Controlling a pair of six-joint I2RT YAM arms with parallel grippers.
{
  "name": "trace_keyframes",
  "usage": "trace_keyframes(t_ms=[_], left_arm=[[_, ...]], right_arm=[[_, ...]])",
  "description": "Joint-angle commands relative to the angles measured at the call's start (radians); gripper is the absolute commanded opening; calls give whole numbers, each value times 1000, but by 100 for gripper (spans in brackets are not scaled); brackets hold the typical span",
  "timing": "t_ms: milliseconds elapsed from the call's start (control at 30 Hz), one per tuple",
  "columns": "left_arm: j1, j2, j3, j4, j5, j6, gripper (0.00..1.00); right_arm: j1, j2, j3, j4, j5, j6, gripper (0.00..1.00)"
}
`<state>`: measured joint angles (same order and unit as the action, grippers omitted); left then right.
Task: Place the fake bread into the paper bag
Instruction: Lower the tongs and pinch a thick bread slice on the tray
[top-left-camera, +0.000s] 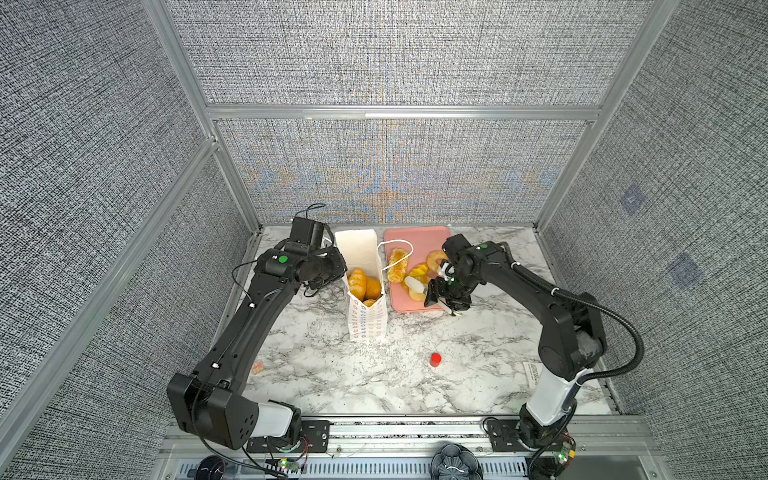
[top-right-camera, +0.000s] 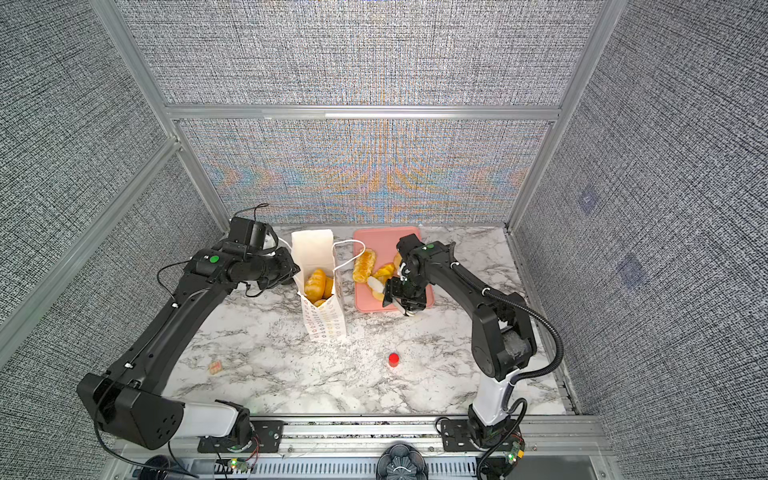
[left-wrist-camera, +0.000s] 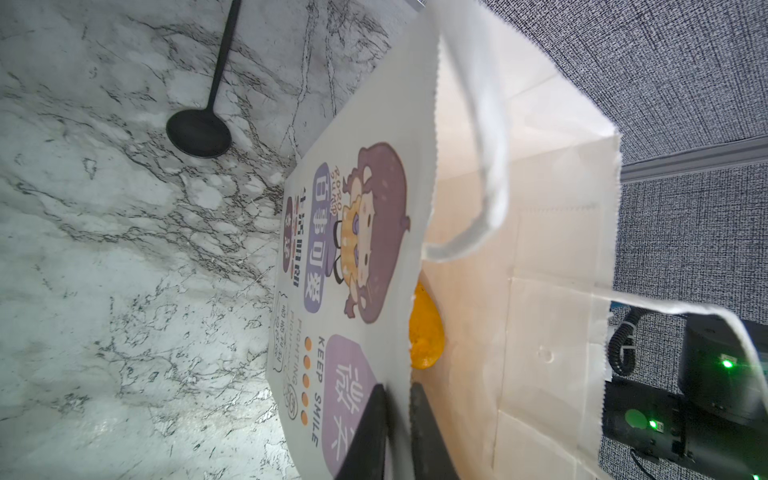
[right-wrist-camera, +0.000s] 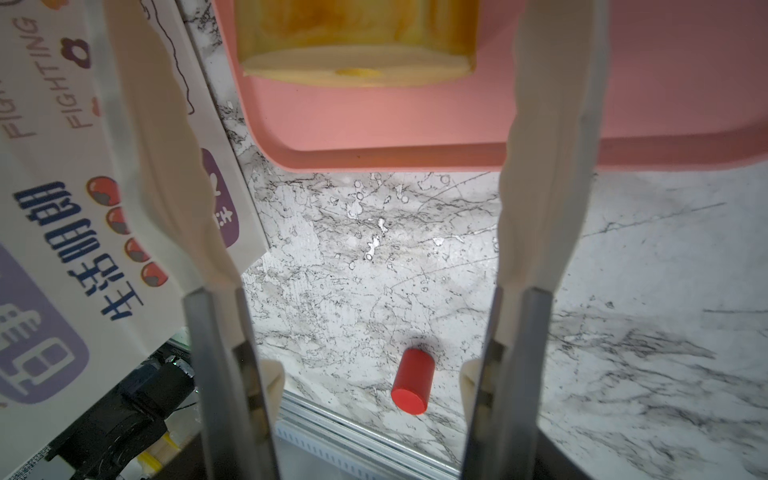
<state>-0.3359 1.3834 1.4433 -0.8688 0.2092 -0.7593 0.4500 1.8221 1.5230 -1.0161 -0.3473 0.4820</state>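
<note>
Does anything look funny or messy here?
Nothing is spilled. The cord handle of the bag flops over a loaf on the tray, and a red cylinder sits alone on the table.

The marble table (top-left-camera: 332, 374) carries paper bag (top-left-camera: 368, 320), pink tray (top-left-camera: 424, 241), red cylinder (top-left-camera: 435, 359).

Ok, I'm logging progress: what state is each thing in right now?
White printed paper bag: upright, open, bread inside.
Glossy golden fake bread: some bagged, some not.
Flat pink tray: bread still on it.
Left end effector: shut on bag rim.
Right end effector: open, empty.
Small red cylinder: untouched, apart.
</note>
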Motion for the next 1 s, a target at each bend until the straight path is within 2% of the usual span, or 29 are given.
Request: trace_keyframes(t_ms=[0, 700, 967], left_arm=[[3, 2, -3, 17, -1, 10, 14], [5, 12, 4, 9, 4, 25, 14], [6, 9, 6, 8, 6, 26, 14]], right_arm=[[9, 16, 22, 0, -16, -9, 74], [15, 82, 30, 25, -19, -3, 72], [15, 68, 21, 27, -7, 1, 65]])
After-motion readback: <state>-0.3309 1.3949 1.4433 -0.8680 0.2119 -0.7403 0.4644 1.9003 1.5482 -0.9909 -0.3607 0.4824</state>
